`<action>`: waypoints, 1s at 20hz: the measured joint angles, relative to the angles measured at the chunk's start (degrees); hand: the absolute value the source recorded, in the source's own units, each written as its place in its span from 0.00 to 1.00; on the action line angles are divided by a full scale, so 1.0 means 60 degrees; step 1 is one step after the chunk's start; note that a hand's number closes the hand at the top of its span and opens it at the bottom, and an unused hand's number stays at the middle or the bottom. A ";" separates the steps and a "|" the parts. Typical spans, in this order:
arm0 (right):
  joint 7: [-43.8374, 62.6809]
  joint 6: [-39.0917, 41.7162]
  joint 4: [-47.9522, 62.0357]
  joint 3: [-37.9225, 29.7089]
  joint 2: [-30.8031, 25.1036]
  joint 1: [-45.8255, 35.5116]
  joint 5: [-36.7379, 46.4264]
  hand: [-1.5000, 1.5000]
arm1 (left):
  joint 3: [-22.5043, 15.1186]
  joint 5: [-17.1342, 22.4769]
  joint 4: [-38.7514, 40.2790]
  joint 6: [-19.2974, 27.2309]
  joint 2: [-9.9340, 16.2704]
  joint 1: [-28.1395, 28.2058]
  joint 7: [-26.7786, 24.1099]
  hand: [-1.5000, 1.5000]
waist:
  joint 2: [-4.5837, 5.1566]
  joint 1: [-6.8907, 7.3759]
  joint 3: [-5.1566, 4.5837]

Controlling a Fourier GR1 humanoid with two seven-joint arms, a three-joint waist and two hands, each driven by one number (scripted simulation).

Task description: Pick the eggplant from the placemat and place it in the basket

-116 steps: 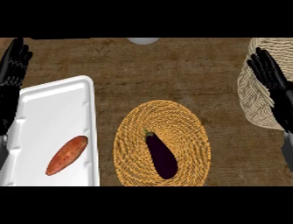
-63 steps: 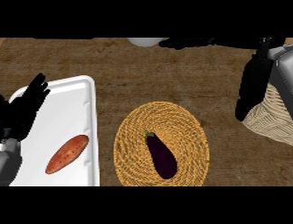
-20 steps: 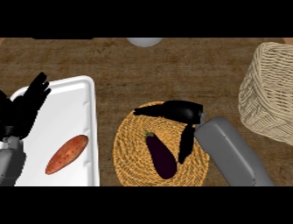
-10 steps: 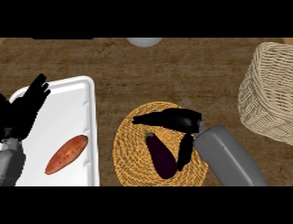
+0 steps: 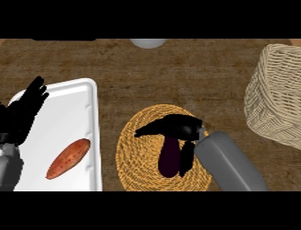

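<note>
One sweet potato [image 5: 68, 158] on tray [image 5: 80, 96] | basket [image 5: 289, 96] right | eggplant [image 5: 170, 156] under right hand [image 5: 176, 128]

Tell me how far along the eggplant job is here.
Early. The right robot hand is down over the eggplant, fingers alongside it, but the eggplant lies on the placemat, not lifted. Left: grasp, lift, carry to the basket. The left robot hand rests open over the tray.

Single head view, steeply down

Brown mottled counter top [image 5: 146, 76] fills view; pale round object [image 5: 147, 42] at far edge.
</note>
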 measured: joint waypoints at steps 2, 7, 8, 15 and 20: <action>-0.0197 -0.0224 -0.0180 0.0401 -0.0039 0.0175 0.0369 1.00 | 0.0015 -0.0008 -0.0020 -0.0033 -0.0008 0.0002 0.0037 0.50 | -0.0009 -0.0005 -0.0002; -0.0614 -0.0567 -0.0286 0.0621 -0.0038 0.0367 0.0907 1.00 | 0.0105 -0.0038 -0.0062 -0.0122 -0.0050 -0.0080 0.0212 0.50 | -0.0039 -0.0008 -0.0008; -0.0717 -0.0662 -0.0264 0.0631 -0.0025 0.0389 0.1012 1.00 | 0.0081 -0.0072 -0.0099 -0.0105 -0.0104 -0.0091 0.0270 0.50 | -0.0047 -0.0008 -0.0011; 0.0197 -0.1256 -0.1019 0.0532 0.0187 0.1197 0.1518 1.00 | 0.0168 -0.0308 0.0220 0.0028 -0.0237 -0.0081 -0.0021 0.50 | -0.0162 -0.0198 -0.0027; 0.2565 -0.2602 -0.2255 -0.0087 0.0557 0.2873 0.1887 1.00 | 0.0513 -0.0239 0.0212 0.0161 -0.0059 0.0253 0.0023 0.50 | -0.0436 -0.0831 -0.0010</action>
